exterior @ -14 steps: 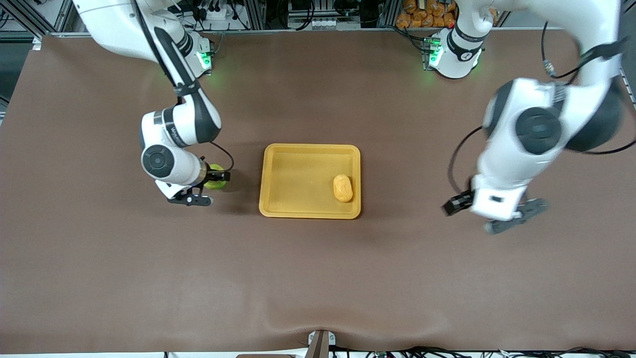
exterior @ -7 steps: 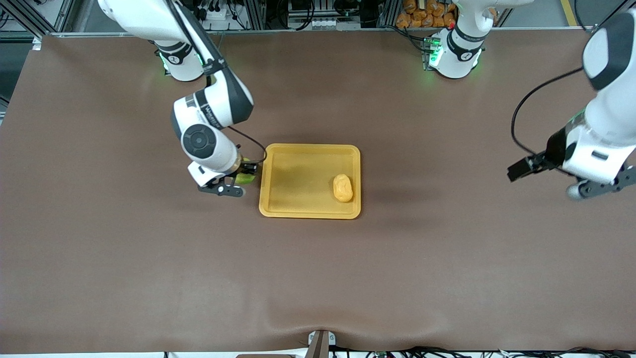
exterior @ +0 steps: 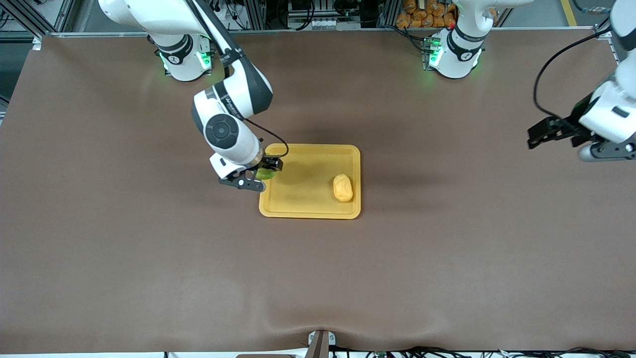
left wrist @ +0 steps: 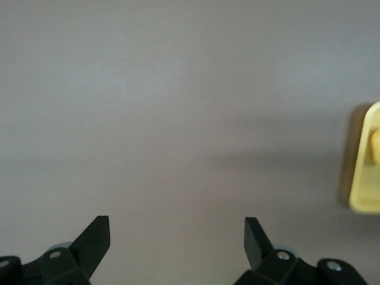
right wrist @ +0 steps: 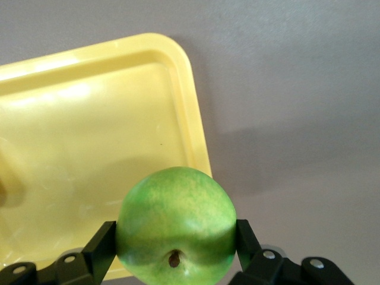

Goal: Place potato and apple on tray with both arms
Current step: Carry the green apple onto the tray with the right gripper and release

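Note:
The yellow tray (exterior: 298,209) lies mid-table. The yellow-orange potato (exterior: 343,188) rests in it near the end toward the left arm. My right gripper (exterior: 262,174) is shut on the green apple (exterior: 267,173) and holds it in the air over the tray's rim at the right arm's end. In the right wrist view the apple (right wrist: 176,224) sits between both fingers above the tray's corner (right wrist: 178,65). My left gripper (exterior: 571,134) is open and empty, raised over bare table at the left arm's end. Its wrist view shows spread fingers (left wrist: 95,237) and the tray's edge (left wrist: 363,190).
The brown table cover (exterior: 318,278) spreads wide around the tray. The arm bases (exterior: 449,54) stand along the edge farthest from the front camera, with cables and orange items past that edge.
My right gripper has carried the apple from the table toward the tray and now hangs over its rim. My left arm has drawn away from the tray toward the left arm's end.

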Motion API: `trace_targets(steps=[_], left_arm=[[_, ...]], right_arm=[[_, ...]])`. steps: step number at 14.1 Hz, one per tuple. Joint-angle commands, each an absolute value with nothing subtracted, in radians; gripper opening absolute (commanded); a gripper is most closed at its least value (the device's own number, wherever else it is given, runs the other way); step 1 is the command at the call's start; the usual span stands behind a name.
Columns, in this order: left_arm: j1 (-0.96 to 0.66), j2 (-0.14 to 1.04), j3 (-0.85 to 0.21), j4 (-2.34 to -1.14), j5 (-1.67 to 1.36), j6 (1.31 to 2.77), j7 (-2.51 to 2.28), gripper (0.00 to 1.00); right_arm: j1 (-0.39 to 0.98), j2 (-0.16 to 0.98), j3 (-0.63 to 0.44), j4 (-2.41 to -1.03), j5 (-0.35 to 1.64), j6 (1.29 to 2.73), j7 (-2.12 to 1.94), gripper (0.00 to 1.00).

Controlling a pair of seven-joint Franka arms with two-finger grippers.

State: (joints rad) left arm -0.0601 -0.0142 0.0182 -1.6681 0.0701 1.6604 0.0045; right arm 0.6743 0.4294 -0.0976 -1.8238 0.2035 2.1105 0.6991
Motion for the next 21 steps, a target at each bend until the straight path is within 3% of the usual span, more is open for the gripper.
trace_targets(steps=[1,4,7,14,15,16,17,21], left_arm=[[-0.095,-0.074,0.074,-1.689,0.051,1.591,0.130,1.00],[-0.086,-0.074,0.051,-1.654,0.052,1.507,0.181,1.00],[-0.051,-0.084,-0.009,-1.626,0.045,1.494,0.167,1.00],[-0.049,-0.087,-0.014,-1.620,0.003,1.493,0.092,1.00],[-0.049,-0.086,-0.014,-1.621,0.005,1.491,0.094,1.00],[-0.049,-0.087,-0.014,-1.624,0.005,1.488,0.087,1.00],[-0.052,-0.086,-0.014,-1.623,0.006,1.485,0.087,1.00],[-0.054,-0.060,-0.014,-1.618,0.028,1.488,0.087,1.00]], right_arm=[[0.699,0.501,-0.104,-1.755,0.224,2.108,0.744,0.00],[0.716,0.528,-0.104,-1.747,0.224,2.126,0.776,0.00],[0.726,0.557,-0.104,-1.747,0.224,2.167,0.793,0.00],[0.726,0.624,-0.104,-1.712,0.224,2.194,0.795,0.00],[0.724,0.633,-0.104,-1.704,0.224,2.194,0.807,0.17],[0.724,0.638,-0.104,-1.698,0.224,2.194,0.816,0.90],[0.726,0.640,-0.104,-1.695,0.224,2.192,0.824,1.00],[0.715,0.634,-0.104,-1.663,0.222,2.168,0.822,1.00]])
